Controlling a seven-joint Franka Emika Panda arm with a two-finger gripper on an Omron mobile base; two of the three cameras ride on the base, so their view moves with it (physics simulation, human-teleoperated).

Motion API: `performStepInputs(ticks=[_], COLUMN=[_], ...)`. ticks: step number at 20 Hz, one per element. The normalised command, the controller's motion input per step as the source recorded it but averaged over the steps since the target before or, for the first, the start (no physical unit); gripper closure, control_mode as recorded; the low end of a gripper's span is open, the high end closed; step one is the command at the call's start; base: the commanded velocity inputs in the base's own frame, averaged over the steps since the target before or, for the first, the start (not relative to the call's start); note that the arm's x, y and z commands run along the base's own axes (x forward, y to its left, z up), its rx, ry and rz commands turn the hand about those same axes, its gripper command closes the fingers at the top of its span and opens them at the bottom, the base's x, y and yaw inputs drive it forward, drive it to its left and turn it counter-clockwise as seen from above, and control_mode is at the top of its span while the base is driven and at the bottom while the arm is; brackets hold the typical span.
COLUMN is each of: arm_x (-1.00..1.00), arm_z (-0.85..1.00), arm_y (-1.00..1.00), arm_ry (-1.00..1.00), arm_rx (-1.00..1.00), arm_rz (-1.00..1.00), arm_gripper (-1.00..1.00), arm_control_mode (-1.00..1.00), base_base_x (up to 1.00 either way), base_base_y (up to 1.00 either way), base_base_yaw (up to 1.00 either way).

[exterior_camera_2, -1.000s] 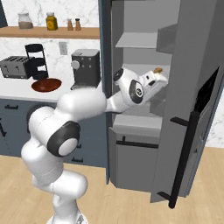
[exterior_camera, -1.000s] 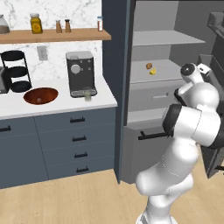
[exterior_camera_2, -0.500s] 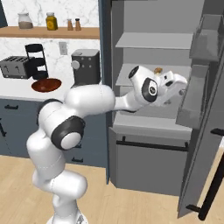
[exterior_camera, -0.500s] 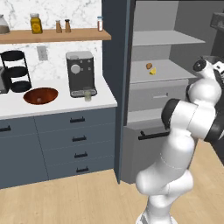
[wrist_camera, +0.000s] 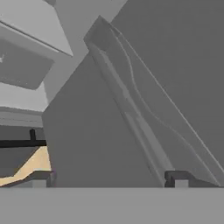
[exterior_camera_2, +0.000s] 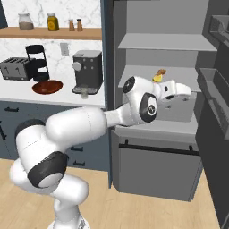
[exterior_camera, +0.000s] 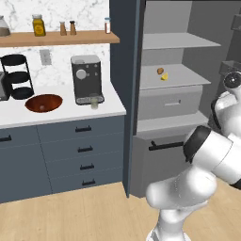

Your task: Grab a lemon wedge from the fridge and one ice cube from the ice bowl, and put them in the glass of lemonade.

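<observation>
The fridge [exterior_camera: 197, 21] stands open, its door [exterior_camera_2: 215, 105] swung wide to the right. On its middle shelf lies the yellow lemon wedge [exterior_camera: 164, 77] [exterior_camera_2: 157, 78], beside a small brown item [exterior_camera: 160, 71]. My gripper [exterior_camera_2: 185, 91] hangs in front of that shelf, right of the wedge and apart from it. In the hand view it [wrist_camera: 109, 178] faces the door's inner side, open, with nothing between its fingertips [wrist_camera: 177, 177]. The ice bowl [exterior_camera: 43, 102] [exterior_camera_2: 47, 86] and the glass of lemonade [exterior_camera: 94, 103] [exterior_camera_2: 83, 95] sit on the counter. No ice cube can be made out in the bowl.
A coffee machine [exterior_camera: 86, 80] stands behind the glass. A black tiered rack [exterior_camera: 14, 75] and a toaster [exterior_camera_2: 15, 69] are at the counter's left. Spice jars [exterior_camera: 39, 24] line the wooden shelf above. A closed drawer [exterior_camera: 172, 101] sits under the fridge's middle shelf.
The fridge door has swung much further open to the right. My hand travelled right with it and now hangs free in front of the middle shelf.
</observation>
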Motion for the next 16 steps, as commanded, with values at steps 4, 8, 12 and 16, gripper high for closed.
performStepInputs(ticks=[4, 8, 12, 16], arm_x=[-0.32, -0.02, 0.0, -0.02], arm_z=[-0.21, -0.05, -0.01, -0.03], arm_y=[1.0, 1.0, 1.0, 1.0], arm_ry=[-0.34, -0.21, -0.13, -0.01], arm_rx=[0.0, 0.17, 0.36, 0.48], arm_rz=[0.08, 0.05, 0.06, 0.07], arm_gripper=[-1.0, -1.0, -1.0, -1.0], arm_control_mode=[-1.0, -1.0, -1.0, -1.0], base_base_x=[0.0, 0.0, 0.0, 0.0], base_base_y=[0.0, 0.0, 0.0, 0.0], base_base_yaw=[0.0, 0.0, 0.0, 0.0])
